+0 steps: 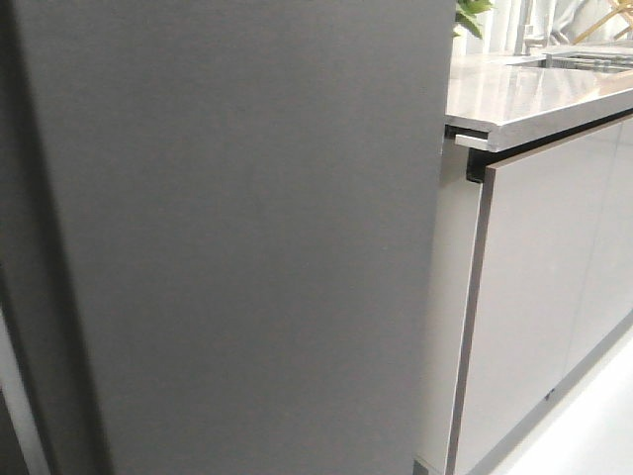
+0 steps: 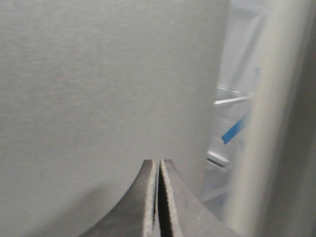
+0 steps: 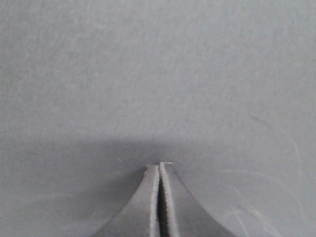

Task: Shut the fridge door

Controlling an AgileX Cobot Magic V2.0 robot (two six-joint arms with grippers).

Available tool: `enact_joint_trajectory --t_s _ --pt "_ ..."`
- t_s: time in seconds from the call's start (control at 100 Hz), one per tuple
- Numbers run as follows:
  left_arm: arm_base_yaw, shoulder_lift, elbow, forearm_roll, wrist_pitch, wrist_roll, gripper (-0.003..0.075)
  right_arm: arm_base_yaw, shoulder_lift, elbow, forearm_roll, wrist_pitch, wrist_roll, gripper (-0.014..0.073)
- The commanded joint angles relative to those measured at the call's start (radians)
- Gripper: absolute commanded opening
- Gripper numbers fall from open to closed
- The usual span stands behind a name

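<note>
The fridge door [image 1: 237, 237] filled the front view, just beside the light cabinets [image 1: 534, 297]. Both the left tool [image 2: 158, 170] and right tool [image 3: 160, 173], fingers pressed together, pointed tip-first at its grey face.

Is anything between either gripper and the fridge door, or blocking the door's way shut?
Nothing visible. Both the left gripper and right gripper, jaws shut, point straight at the fridge door with only grey panel ahead. The gap beside it shows shelves and blue tape, no obstruction.
</note>
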Motion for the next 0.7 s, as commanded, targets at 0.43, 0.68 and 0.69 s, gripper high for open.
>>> enact_joint_trajectory --t_s 0.43,0.68,0.69 --pt "-0.003 0.019 0.028 -0.002 -0.077 -0.003 -0.0021 -0.024 0.150 -0.125 0.004 -0.131 0.035 -0.0076" --pt "-0.003 0.019 0.028 -0.002 -0.077 -0.003 -0.0021 -0.073 0.088 -0.078 -0.085 -0.108 0.035 -0.0076" --pt "-0.003 0.019 0.028 -0.002 -0.077 -0.003 -0.0021 -0.076 0.079 -0.074 -0.089 -0.110 0.035 -0.0076"
